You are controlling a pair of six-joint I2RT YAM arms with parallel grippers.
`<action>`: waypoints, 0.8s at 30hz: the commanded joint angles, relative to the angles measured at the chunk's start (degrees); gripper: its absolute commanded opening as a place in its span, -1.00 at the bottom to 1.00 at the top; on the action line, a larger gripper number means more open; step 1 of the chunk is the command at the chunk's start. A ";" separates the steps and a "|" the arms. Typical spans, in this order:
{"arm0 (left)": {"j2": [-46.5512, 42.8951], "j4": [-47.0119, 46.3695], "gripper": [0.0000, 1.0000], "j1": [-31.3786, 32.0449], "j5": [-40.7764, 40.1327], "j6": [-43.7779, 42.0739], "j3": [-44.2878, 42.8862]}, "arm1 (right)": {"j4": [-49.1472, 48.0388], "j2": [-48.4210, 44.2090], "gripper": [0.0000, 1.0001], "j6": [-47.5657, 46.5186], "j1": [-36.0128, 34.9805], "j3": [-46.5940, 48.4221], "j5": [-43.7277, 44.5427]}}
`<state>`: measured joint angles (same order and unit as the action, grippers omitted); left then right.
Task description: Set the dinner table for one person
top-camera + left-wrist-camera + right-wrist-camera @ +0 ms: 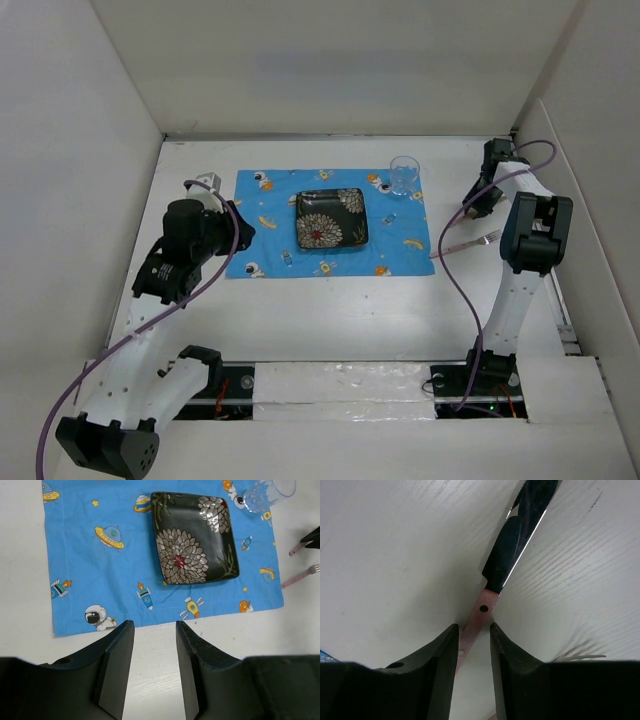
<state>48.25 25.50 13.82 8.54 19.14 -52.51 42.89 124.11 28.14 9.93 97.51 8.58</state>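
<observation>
Right tool (pixel 472 640) is closing around the knife's (pixel 520 535) pink handle, low over the white counter (pixel 330 310) near the fork (pixel 470 242). Left tool (pixel 154 630) hangs released beside the blue mat (pixel 270 225) holding the plate (pixel 331 218).

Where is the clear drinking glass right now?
In the top view the clear drinking glass stands upright on the far right corner of the blue cartoon-printed mat, up and right of the black floral square plate.
</observation>
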 commanded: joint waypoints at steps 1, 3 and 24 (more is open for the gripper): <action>-1.93 -1.24 -0.28 0.24 -0.10 0.99 0.22 | 1.57 0.25 -0.31 -1.42 0.70 0.30 1.00; -2.19 -0.89 -0.28 0.24 -0.10 1.17 0.22 | 1.58 0.51 -0.46 -1.86 0.70 0.48 0.30; 4.22 -7.48 -0.03 0.24 6.40 6.00 -3.47 | -11.09 -32.44 -1.00 -10.73 -18.01 -11.73 -14.89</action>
<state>52.31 21.65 13.82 13.10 24.14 -52.66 33.41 93.12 21.98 -4.21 87.90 0.58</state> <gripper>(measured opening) 0.484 0.117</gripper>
